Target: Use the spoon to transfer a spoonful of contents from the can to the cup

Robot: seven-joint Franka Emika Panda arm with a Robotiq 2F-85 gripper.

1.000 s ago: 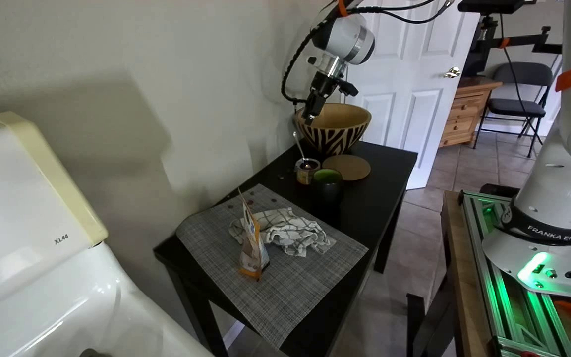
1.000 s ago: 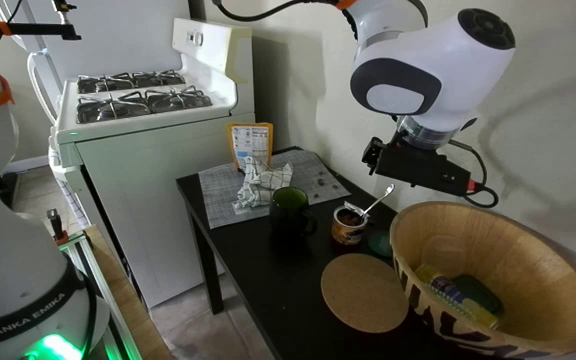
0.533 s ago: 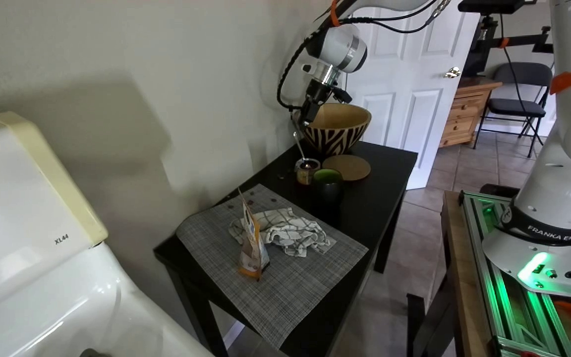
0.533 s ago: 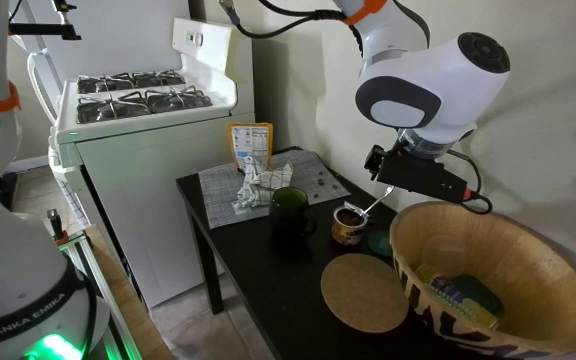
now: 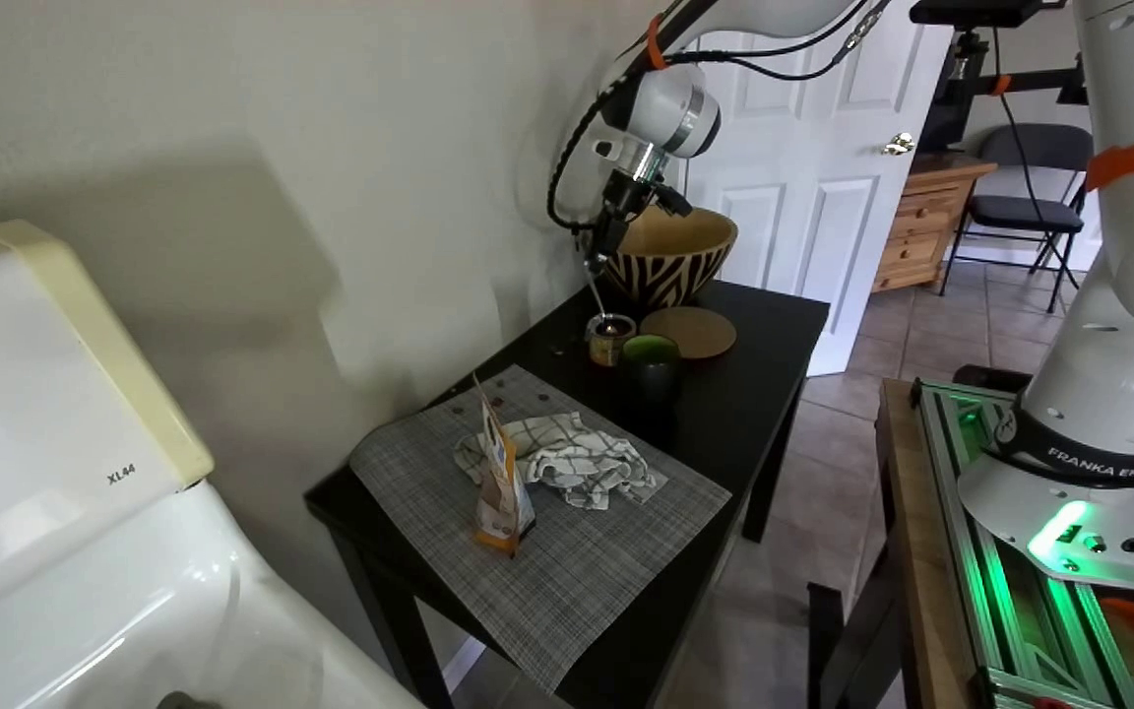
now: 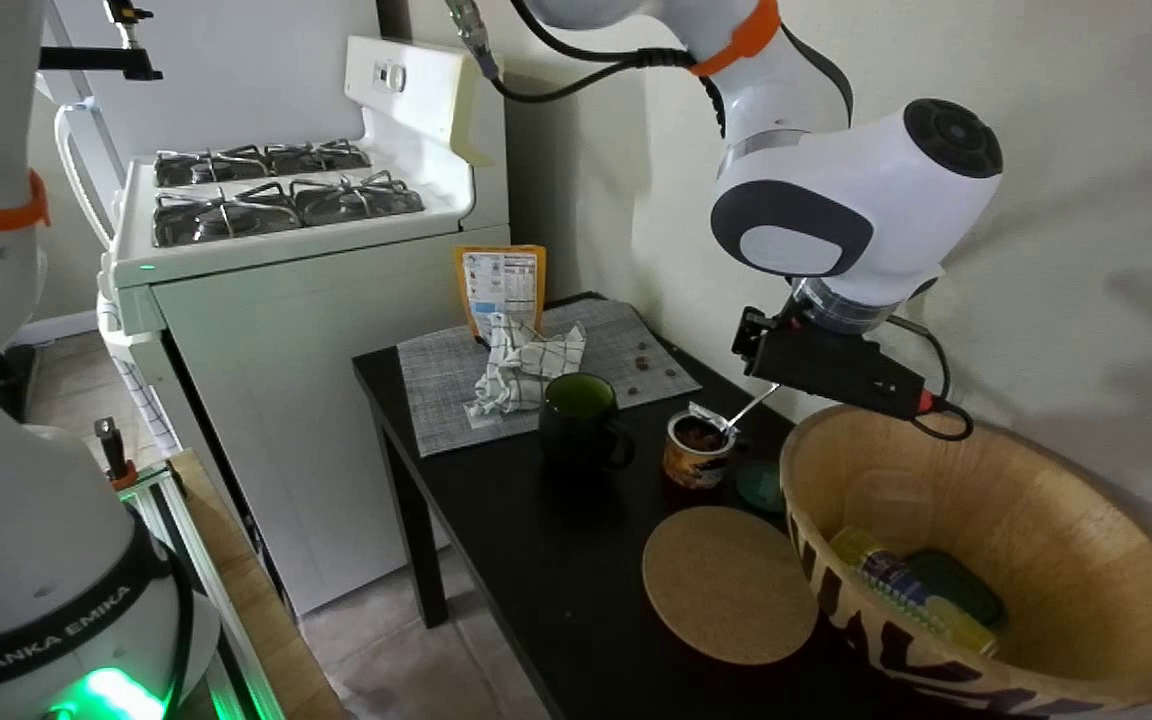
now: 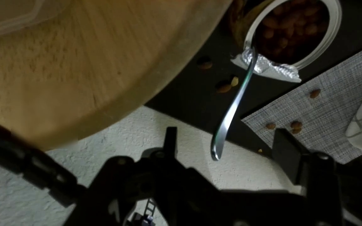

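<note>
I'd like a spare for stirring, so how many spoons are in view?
1: the spoon, leaning in the open can beside the dark mug. Another could be hidden under the rumpled cloth.

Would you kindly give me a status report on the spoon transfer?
Gripper open near spoon, not yet gripping. Spoon leaning in nut can. Zebra-patterned wooden bowl close by, possible snag.

The Franka arm (image 6: 761, 95) is white, its rounded wrist housing (image 6: 906, 205) marked by a pale-centred grey oval (image 6: 791, 230) at eight o'clock and a black cap (image 6: 953, 138) at two. It wears orange straps (image 6: 744, 40) and black cables (image 6: 661, 58); the black Robotiq gripper (image 7: 226, 146) shows screws (image 7: 323, 156). I can read FRANKA EMIKA on the dark base collar (image 6: 46, 628).
</note>
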